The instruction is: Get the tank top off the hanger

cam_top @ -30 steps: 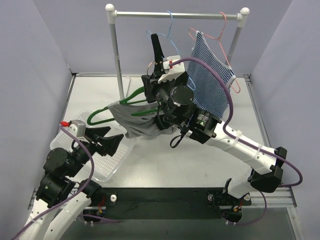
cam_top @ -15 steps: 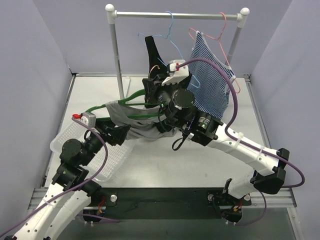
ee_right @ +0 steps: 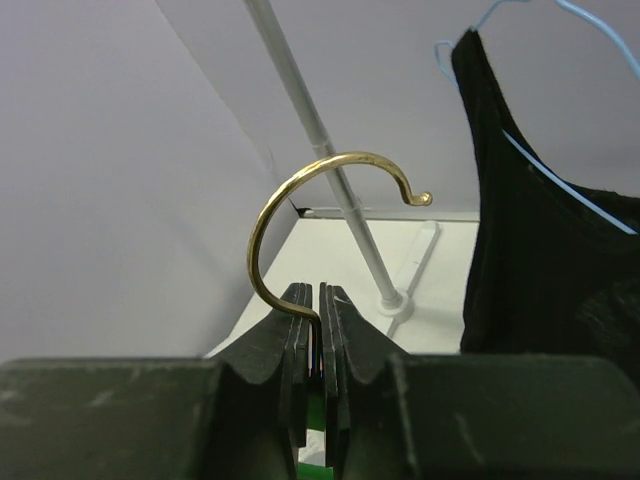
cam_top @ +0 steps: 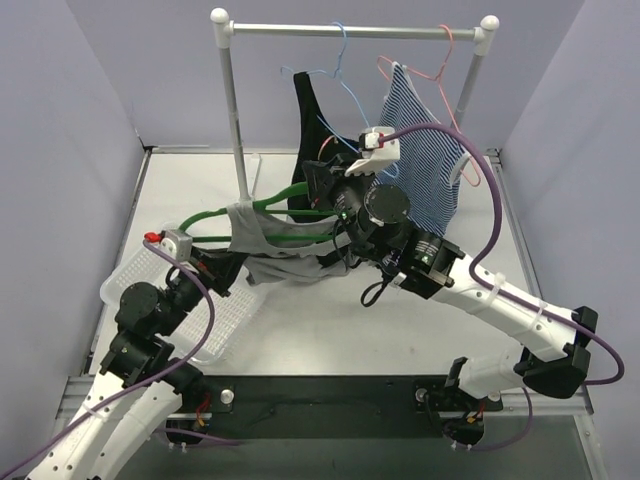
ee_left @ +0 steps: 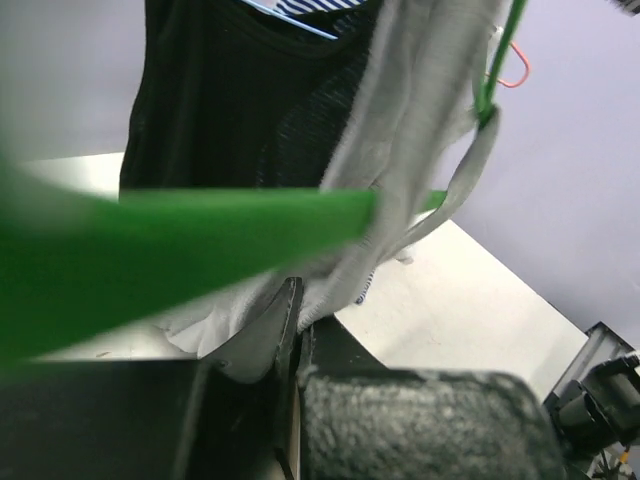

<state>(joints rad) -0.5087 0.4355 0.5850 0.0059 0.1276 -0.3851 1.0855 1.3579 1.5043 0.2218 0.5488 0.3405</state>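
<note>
Right gripper [ee_right: 320, 295]: jaws closed tight on the brass hook [ee_right: 330, 175] of the green hanger [cam_top: 205, 218], which it holds in the air in front of the rack [cam_top: 350, 30].

Left gripper [ee_left: 297, 300]: jaws pinched narrow on the lower edge of the grey tank top [cam_top: 285, 250].

The tank top is on the hanger, draped over its green arm and sagging between the two grippers above the table [cam_top: 400, 330].

Container: one clear plastic tray [cam_top: 228, 322] lies on the table at the left, under the left arm. The arm covers much of it, so its contents cannot be determined.

On the rack hang a black top [cam_top: 305, 110] and a striped top [cam_top: 420, 170].
</note>
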